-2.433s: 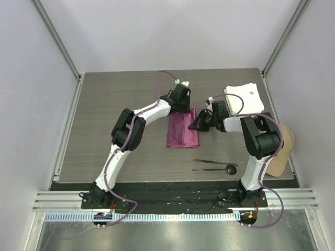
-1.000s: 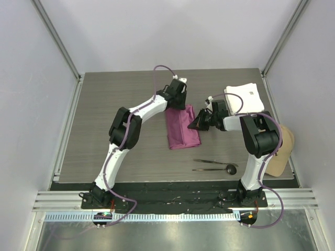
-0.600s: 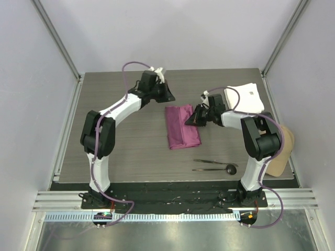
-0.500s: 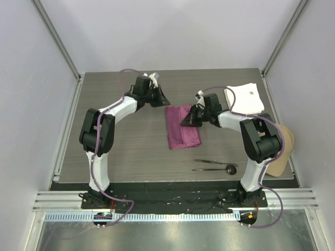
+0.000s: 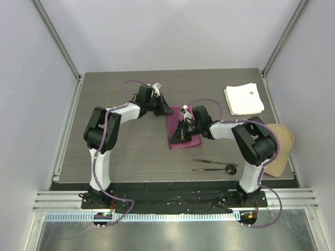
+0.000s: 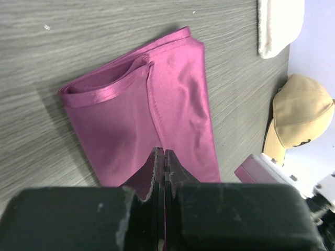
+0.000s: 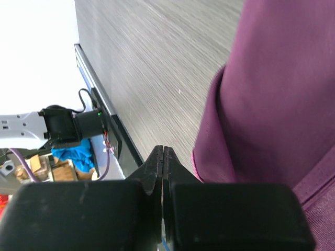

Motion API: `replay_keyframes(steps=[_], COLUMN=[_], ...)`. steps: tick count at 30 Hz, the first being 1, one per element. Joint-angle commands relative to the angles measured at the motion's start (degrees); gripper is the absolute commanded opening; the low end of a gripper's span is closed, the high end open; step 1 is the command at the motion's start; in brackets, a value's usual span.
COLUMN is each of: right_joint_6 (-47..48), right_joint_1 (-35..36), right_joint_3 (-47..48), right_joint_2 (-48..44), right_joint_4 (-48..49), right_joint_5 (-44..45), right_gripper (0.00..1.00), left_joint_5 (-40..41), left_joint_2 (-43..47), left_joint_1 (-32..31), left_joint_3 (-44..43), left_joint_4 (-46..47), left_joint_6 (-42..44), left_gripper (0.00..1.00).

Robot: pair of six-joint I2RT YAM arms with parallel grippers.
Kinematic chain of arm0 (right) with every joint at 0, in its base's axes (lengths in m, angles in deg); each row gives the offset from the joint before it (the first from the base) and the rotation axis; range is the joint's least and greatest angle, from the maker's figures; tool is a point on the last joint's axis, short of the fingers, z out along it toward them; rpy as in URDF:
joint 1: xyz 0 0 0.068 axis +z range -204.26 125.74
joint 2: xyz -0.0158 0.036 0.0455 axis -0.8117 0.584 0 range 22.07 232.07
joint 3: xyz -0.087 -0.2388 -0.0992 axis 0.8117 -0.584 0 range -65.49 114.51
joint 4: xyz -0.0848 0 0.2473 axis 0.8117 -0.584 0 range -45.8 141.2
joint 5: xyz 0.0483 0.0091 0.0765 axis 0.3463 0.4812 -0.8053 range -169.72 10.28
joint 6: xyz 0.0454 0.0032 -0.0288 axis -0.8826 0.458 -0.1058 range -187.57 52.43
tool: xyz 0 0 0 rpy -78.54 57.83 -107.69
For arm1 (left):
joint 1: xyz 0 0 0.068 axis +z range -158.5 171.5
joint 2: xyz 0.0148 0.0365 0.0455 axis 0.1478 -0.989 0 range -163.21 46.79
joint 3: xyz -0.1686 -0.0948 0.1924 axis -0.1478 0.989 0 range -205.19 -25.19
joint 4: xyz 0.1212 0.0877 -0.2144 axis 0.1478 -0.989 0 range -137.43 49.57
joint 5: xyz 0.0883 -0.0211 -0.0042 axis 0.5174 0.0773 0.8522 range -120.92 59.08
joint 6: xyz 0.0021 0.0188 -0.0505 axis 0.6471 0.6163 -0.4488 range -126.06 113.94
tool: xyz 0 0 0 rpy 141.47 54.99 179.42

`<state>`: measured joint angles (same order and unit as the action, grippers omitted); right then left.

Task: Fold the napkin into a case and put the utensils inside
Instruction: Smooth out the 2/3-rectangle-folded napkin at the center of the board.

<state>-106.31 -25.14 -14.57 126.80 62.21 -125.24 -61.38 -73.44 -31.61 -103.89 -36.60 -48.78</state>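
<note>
Napkin [image 5: 174,125] now beneath right hand [image 5: 182,132], left hand [image 5: 168,110] nearer its far corner

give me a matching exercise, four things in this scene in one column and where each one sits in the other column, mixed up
Things:
1. napkin
2. white cloth
3. utensils
4. tan cap

Places, as seen from the top view:
a. at the right edge of the table
b. far right corner of the table
c. middle of the table, folded
d. near edge of the table, right of centre

Pairs: 1-c, 2-b, 3-d, 4-a
</note>
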Motion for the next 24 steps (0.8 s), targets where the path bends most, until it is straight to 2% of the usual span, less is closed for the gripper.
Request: replay_keyframes(steps=[1,15,24], right_joint_6=[0.51,1.30,-0.11], right_joint_1=[-0.38,-4.42,-5.48], right_joint_3=[-1.43,-6.00,-11.45], right_joint_2=[0.56,2.94,4.34], right_joint_4=[4.64,8.42,13.60], right_joint_5=[-3.61,-4.58,-4.76], right_gripper=[0.01,0.01,0.01], left_joint_5=[-1.27,-1.97,-1.45], left_joint_2=[2.98,8.51,13.61], left_joint_1=[0.18,-1.14,-7.11], left_joint_3=[0.91,4.95,12.33], left_joint_4=[2.76,1.53,0.12], left_joint_6=[-0.52,0.71,1.59], left_gripper=[0.00,0.00,0.00])
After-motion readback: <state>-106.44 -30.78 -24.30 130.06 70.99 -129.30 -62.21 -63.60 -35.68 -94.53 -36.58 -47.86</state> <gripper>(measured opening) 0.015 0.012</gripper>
